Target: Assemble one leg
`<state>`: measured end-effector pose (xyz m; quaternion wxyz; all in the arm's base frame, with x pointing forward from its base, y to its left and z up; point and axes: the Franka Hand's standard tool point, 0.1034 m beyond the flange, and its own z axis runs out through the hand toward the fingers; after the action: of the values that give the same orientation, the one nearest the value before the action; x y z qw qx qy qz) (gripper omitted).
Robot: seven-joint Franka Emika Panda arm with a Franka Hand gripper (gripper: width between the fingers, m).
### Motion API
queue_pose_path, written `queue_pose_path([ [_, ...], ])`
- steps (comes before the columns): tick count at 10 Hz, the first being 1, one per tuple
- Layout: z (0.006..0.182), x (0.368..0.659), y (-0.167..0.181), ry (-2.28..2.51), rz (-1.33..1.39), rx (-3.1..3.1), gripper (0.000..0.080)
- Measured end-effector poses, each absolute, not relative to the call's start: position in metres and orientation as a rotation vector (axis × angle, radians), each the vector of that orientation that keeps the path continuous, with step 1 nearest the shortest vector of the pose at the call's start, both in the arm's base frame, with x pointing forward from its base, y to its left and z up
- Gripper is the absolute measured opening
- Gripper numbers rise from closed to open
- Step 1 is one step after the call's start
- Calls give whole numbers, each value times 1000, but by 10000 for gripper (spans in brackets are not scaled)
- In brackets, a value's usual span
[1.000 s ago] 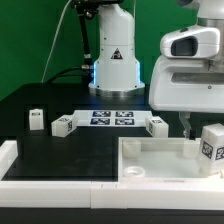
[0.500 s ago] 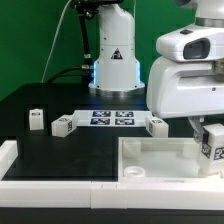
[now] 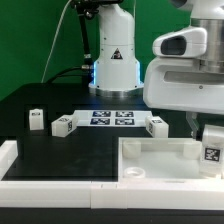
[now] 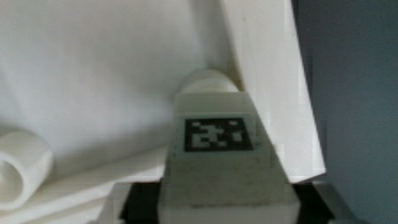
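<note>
My gripper is shut on a leg, a small white block with a black-and-white tag, standing in a corner of the large white square panel at the exterior view's right. In the wrist view the held leg fills the middle between dark fingers, with the panel's surface and a round corner socket behind it. Three more legs lie on the black table: one at the left, one beside the marker board, one to its right.
The marker board lies flat at the table's middle back. A white raised border runs along the front left. The arm's base stands behind, before a green backdrop.
My gripper has turned slightly and closed on the leg.
</note>
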<state>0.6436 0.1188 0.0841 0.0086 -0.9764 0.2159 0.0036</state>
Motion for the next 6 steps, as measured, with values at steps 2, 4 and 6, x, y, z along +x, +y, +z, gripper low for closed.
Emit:
queue_pose_path([
  [2, 84, 643, 118, 1139, -4, -2911, 290],
  [4, 83, 642, 118, 1586, -14, -2710, 291],
  [6, 83, 642, 117, 1815, -15, -2562, 291],
])
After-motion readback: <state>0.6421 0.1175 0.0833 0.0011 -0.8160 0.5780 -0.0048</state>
